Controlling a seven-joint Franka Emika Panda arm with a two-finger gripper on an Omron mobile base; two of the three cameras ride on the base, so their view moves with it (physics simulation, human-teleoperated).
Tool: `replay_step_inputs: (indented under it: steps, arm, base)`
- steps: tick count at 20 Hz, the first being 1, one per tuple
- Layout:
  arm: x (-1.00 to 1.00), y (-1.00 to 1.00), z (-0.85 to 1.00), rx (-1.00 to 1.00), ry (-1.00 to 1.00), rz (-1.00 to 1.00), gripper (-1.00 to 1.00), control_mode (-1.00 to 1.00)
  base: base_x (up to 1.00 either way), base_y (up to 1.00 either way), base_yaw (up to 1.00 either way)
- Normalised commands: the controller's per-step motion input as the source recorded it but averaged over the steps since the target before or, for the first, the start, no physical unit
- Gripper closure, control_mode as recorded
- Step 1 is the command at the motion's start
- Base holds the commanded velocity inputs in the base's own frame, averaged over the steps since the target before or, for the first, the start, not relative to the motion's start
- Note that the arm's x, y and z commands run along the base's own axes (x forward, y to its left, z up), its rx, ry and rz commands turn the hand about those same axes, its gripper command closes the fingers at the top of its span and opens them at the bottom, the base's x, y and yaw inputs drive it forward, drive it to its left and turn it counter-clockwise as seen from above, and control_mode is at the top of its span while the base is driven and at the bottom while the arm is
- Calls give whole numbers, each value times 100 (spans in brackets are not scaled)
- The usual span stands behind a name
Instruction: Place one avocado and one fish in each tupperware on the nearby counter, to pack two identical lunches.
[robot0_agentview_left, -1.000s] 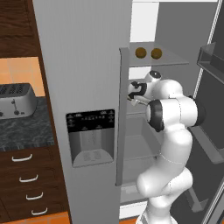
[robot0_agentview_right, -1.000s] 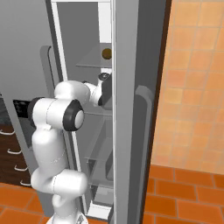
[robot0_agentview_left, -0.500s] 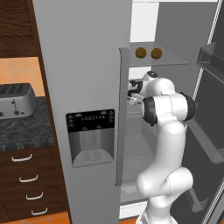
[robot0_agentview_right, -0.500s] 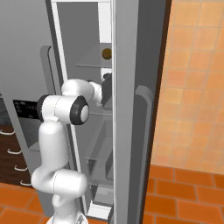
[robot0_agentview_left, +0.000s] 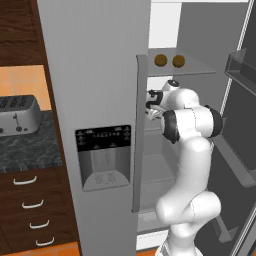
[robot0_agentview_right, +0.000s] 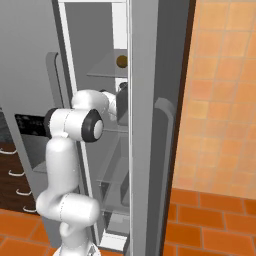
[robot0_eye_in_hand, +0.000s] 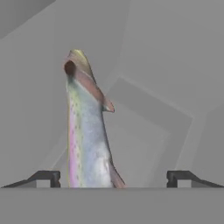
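Note:
A silvery fish with a pink stripe lies lengthwise on a grey fridge shelf. It sits between my gripper's fingertips, nearer the left one, and both stand wide apart without touching it. My gripper is open, reaching into the open fridge under the upper shelf. On that shelf rest two brown avocados; one avocado shows from the right. The dark counter is at the left. The tupperware is out of view.
A silver toaster stands on the counter over drawers. The closed fridge door with its dispenser is just left of my arm. The open door with its bins hangs at the right.
My arm has folded closer to the fridge and pushed the hand a little deeper over the shelf. The avocados have not moved.

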Motion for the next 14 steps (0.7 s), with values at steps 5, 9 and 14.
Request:
replay_step_inputs:
  steps: [5,9,14]
  arm:
    - [-19,23,-11,0,0,0,-100,-100]
    - [-2,22,-3,0,0,0,100,-100]
    - [-3,9,0,0,2,0,100,-100]
  base:
    - [0,0,0]
    - [0,0,0]
    - [0,0,0]
